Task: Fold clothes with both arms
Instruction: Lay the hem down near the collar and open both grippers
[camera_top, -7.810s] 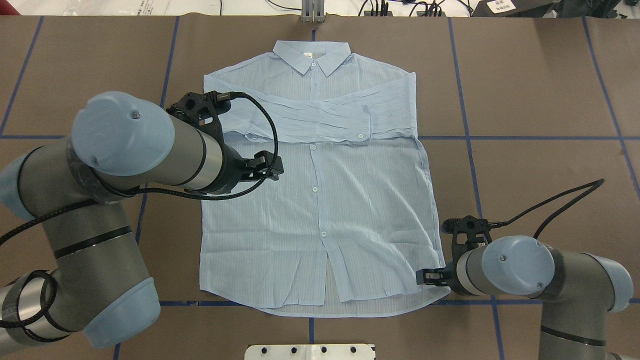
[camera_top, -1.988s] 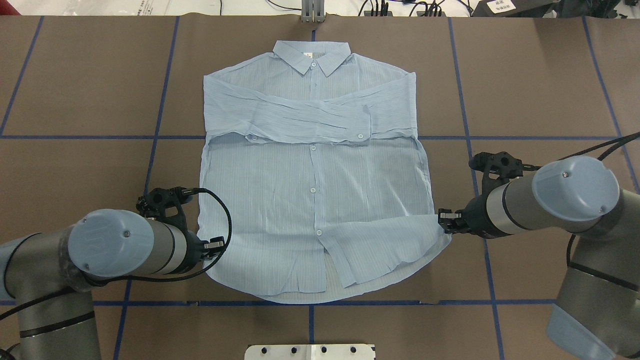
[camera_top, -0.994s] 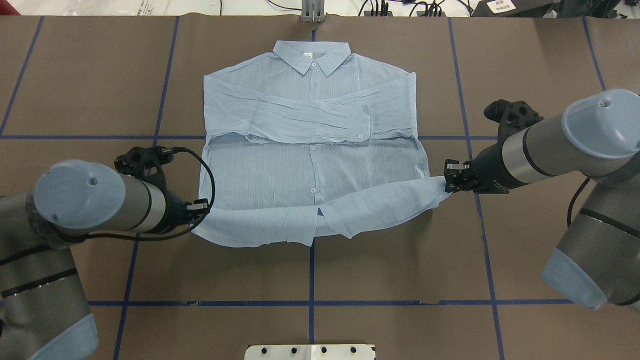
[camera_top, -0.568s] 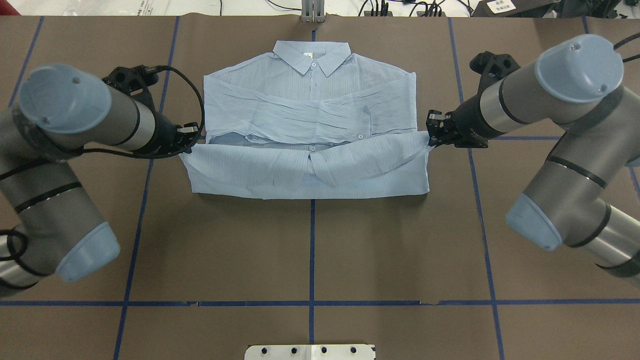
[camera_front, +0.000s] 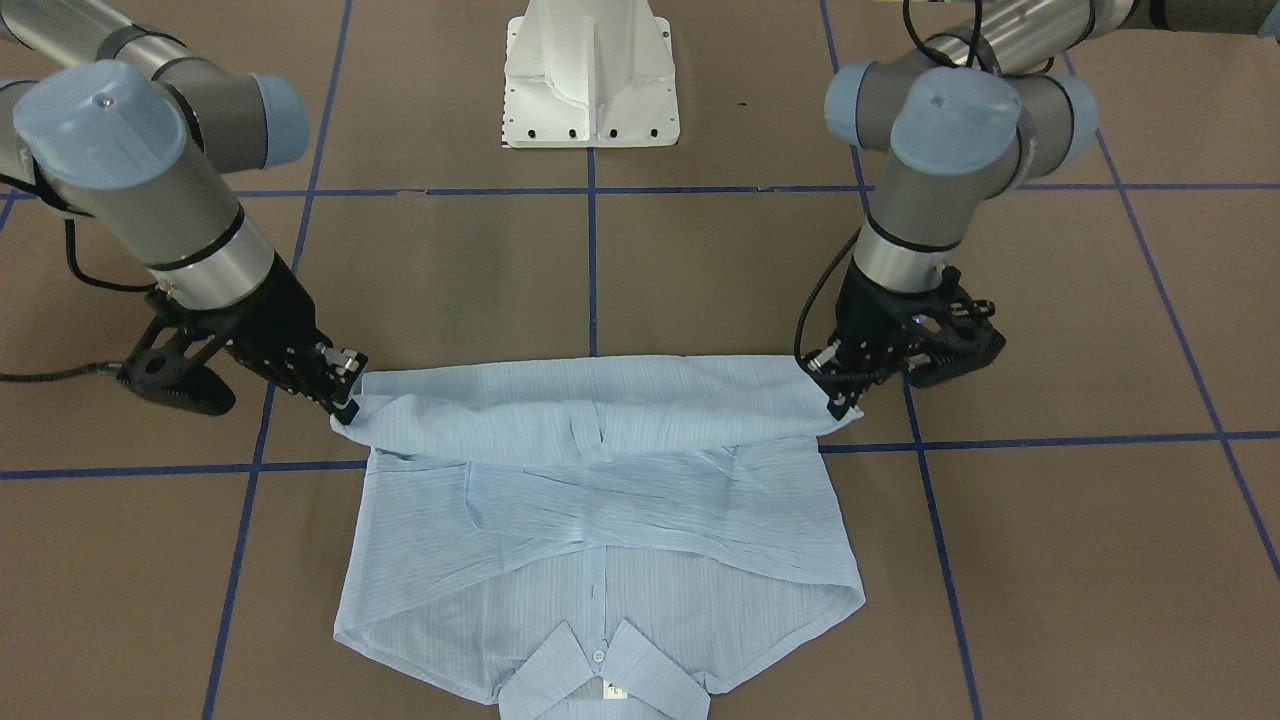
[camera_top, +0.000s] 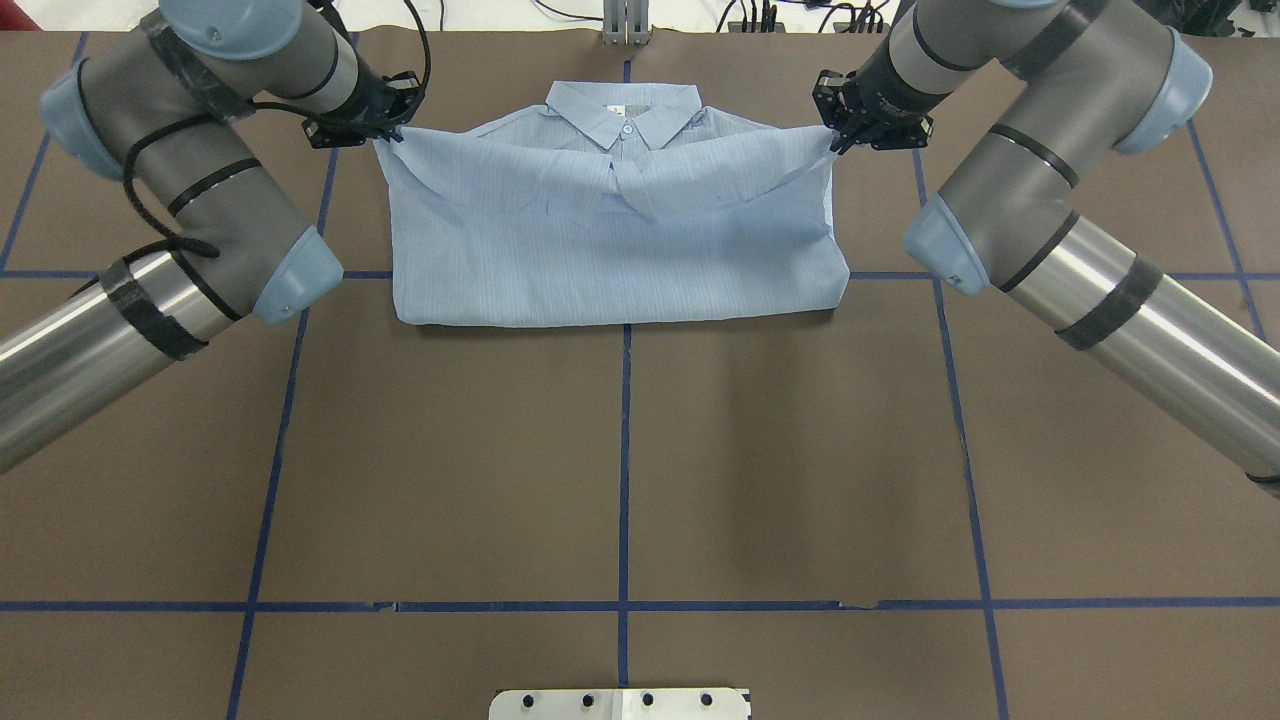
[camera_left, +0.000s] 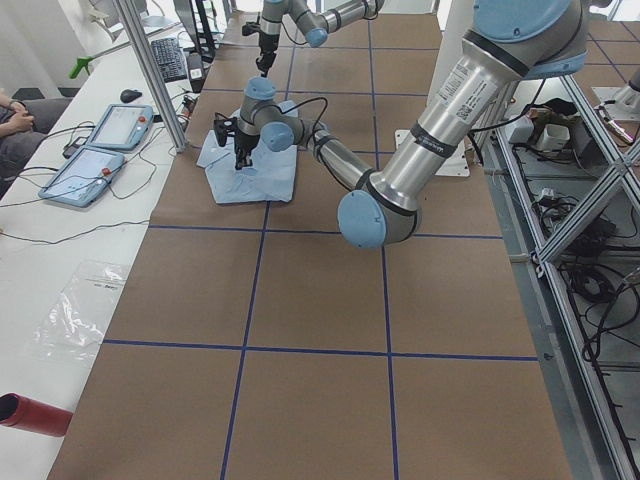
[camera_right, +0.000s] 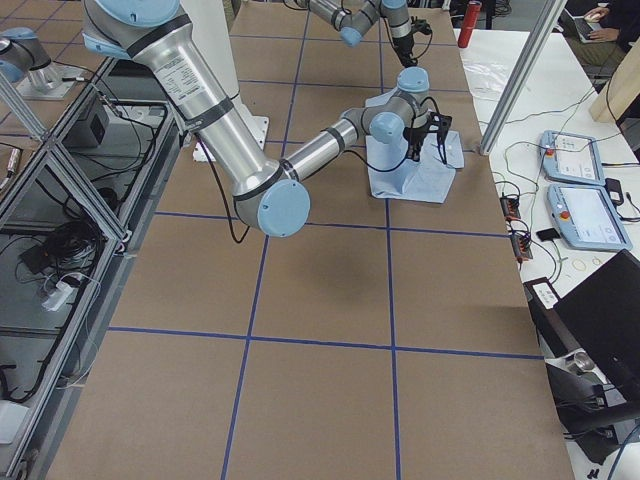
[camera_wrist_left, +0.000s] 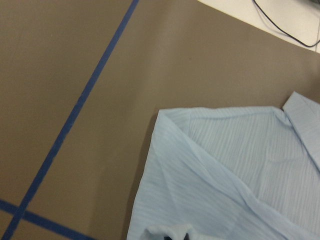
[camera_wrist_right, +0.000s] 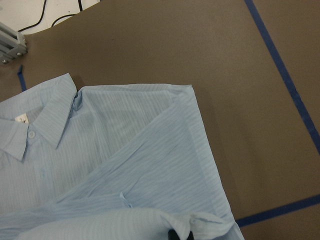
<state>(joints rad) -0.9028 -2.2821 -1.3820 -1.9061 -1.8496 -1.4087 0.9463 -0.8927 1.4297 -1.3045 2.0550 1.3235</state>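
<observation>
The light blue striped shirt (camera_top: 620, 240) lies at the table's far middle, being folded in half, its collar (camera_top: 625, 115) toward the far edge. My left gripper (camera_top: 385, 135) is shut on the hem's left corner, held beside the left shoulder. On the other side, my right gripper (camera_top: 832, 140) is shut on the hem's right corner at the right shoulder. The hem sags between them just below the collar. In the front-facing view the left gripper (camera_front: 835, 405) and right gripper (camera_front: 345, 410) pinch the same corners. Each wrist view shows bunched cloth (camera_wrist_left: 225, 175) (camera_wrist_right: 125, 165) at its fingertips.
Brown table covering with blue tape lines (camera_top: 624, 450). The white pedestal base (camera_top: 620, 703) sits at the near edge, and a metal bracket (camera_top: 625, 25) and cables at the far edge. Teach pendants (camera_left: 100, 140) and a person's hands (camera_left: 15, 105) are on the side bench.
Both grippers took the shirt's hem corners and carried them from the near edge up to the shoulders. The lower half is now held up over the crossed sleeves.
</observation>
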